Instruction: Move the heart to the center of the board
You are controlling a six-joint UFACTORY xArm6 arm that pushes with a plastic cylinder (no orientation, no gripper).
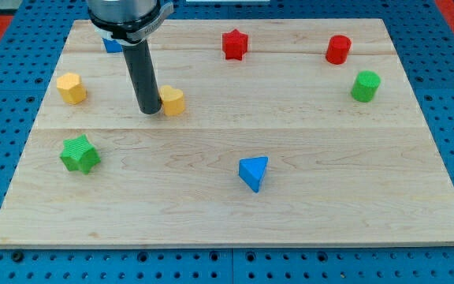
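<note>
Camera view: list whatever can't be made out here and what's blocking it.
- Blue block at the view's top left: mostly hidden behind the arm, so its shape is unreadable.
- Yellow heart: its left side is covered by the rod, so whether my tip touches it can't be told.
- The arm above the rod is cut off by the view's top edge.
- The board's underside is unseen.

Blue block (mostly arm-hidden)
</note>
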